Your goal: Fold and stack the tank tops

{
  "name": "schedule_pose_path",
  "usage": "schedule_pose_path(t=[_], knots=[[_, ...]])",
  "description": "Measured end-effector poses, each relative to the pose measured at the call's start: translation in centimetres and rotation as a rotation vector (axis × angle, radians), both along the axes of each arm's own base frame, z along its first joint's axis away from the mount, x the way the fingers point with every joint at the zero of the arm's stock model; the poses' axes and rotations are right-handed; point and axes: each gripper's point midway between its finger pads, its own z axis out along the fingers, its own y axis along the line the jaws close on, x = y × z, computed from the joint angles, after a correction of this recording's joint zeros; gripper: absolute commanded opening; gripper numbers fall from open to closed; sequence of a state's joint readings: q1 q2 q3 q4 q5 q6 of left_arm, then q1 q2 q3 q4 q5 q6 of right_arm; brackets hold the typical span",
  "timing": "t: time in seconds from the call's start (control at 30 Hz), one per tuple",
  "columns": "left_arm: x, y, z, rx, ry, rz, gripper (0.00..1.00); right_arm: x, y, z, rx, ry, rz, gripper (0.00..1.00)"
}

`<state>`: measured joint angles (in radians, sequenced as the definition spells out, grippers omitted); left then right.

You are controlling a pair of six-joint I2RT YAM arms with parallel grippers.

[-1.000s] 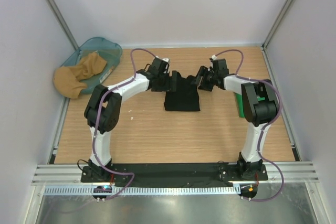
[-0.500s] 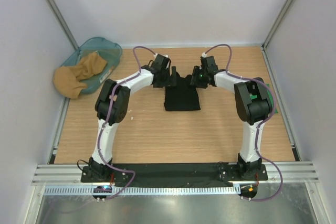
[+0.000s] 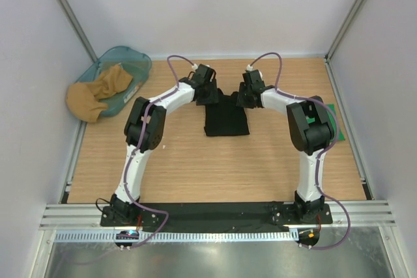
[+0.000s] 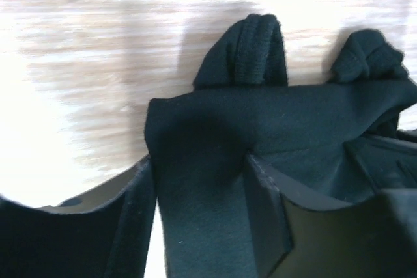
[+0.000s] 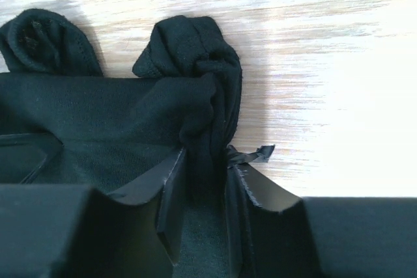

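The black tank top (image 3: 226,116) lies folded into a narrow rectangle in the middle of the table, straps at its far end. My left gripper (image 3: 210,94) is at its far left corner and my right gripper (image 3: 246,96) at its far right corner. In the left wrist view the jaws (image 4: 201,161) straddle a flat band of black cloth (image 4: 273,115), with a slit of light beside the left finger (image 4: 133,219). In the right wrist view the jaws (image 5: 206,154) pinch a bunched fold under a rolled strap (image 5: 189,47). A sliver of the green tank top (image 3: 335,125) shows behind the right arm.
A teal basket (image 3: 130,58) with a tan cloth (image 3: 98,94) spilling over it sits at the back left corner. White walls close in the table on three sides. A shred of black tape (image 5: 255,155) sticks out from my right finger.
The left gripper has slid toward the far end of the black tank top, onto its far left corner, and both grippers' jaws have narrowed, the right one onto the cloth.
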<state>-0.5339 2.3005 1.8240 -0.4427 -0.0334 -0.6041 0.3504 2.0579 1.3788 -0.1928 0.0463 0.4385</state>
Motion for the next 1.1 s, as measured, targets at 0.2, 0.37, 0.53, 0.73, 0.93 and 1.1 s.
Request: schedule_pose_path(t=[0.2, 0.37, 0.53, 0.73, 0.93, 1.1], knots=[[1.2, -2.8, -0.1, -0.038, -0.019, 0.012, 0.45, 0.3, 0.3, -0.1, -0.01, -0.006, 0.003, 0.25], [1.7, -5.0, -0.2, -0.052, -0.047, 0.03, 0.2, 0.3, 0.4, -0.1, -0.024, -0.01, 0.009, 0.1], [1.6, -5.6, -0.4, -0.044, -0.058, 0.047, 0.0, 0.3, 0.4, -0.1, -0.032, -0.012, 0.008, 0.01], [1.4, -5.8, -0.2, -0.041, -0.062, 0.043, 0.0, 0.2, -0.3, 0.2, -0.061, -0.022, -0.016, 0.01], [-2.5, -8.2, 0.0, -0.029, -0.05, -0.004, 0.0, -3.6, -4.1, 1.1, -0.105, 0.017, -0.097, 0.01], [-7.1, -12.1, 0.5, -0.07, -0.039, -0.065, 0.0, -5.1, -9.2, 2.8, -0.084, 0.019, -0.23, 0.01]])
